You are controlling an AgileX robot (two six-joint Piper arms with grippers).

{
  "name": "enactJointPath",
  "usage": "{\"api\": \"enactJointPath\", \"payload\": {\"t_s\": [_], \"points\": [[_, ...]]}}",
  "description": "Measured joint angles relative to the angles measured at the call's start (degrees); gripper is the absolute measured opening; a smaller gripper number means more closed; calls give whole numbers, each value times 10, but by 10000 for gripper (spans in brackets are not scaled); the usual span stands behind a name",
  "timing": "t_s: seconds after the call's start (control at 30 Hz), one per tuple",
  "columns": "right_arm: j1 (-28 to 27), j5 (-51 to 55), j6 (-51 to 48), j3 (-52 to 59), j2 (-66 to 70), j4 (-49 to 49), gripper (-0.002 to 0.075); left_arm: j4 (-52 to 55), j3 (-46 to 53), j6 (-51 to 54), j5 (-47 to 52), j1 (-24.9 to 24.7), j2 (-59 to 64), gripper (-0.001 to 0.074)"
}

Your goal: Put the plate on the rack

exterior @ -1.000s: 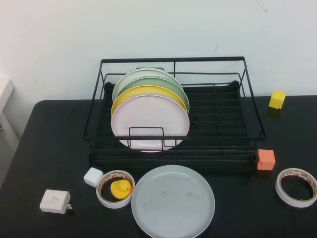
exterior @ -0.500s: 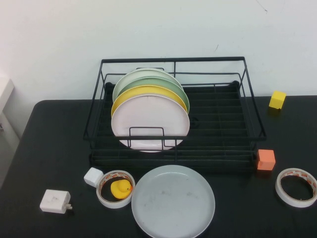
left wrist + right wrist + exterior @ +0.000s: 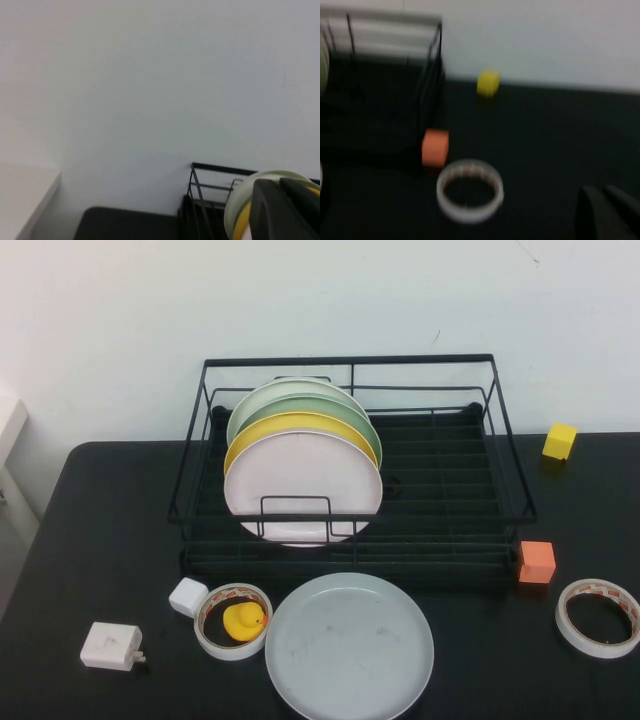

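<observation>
The pale grey-blue plate lies flat on the black table in front of the black wire rack. The rack holds several upright plates at its left: pale pink in front, yellow and green behind. Neither arm shows in the high view. My left gripper is shut and empty, raised, facing the wall with the rack's corner behind it. My right gripper is shut and empty above the table to the right of the rack.
A tape roll with a yellow duck inside, a small white cube and a white adapter lie front left. An orange cube, another tape roll and a yellow cube lie to the right.
</observation>
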Motion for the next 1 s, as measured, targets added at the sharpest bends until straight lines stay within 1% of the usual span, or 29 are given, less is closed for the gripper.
{"api": "enactJointPath", "payload": {"t_s": [0.1,0.17,0.27,0.37,0.53,0.6,0.8,0.93,1.0], "points": [[0,18,-45,13,51,29,-2,-13,-1,-16,24,0,18,-1],[0,19,-99,16,87,76,-2,-19,-10,-26,61,0,38,-1],[0,20,-219,17,139,173,-2,-36,-30,-33,129,0,81,-1],[0,26,-332,17,199,287,-2,-73,-43,-37,173,0,134,-1],[0,64,-522,17,302,492,-2,-162,-51,-38,217,0,215,-1],[1,80,-578,17,340,551,-2,-197,-51,-31,234,0,238,-1],[1,128,-680,11,483,647,-2,-274,-51,18,277,0,281,-1],[6,218,-765,-20,590,719,-2,-291,-51,27,285,0,284,-1],[14,244,-785,-46,640,736,-2,-295,-51,29,287,0,284,-1]]}}
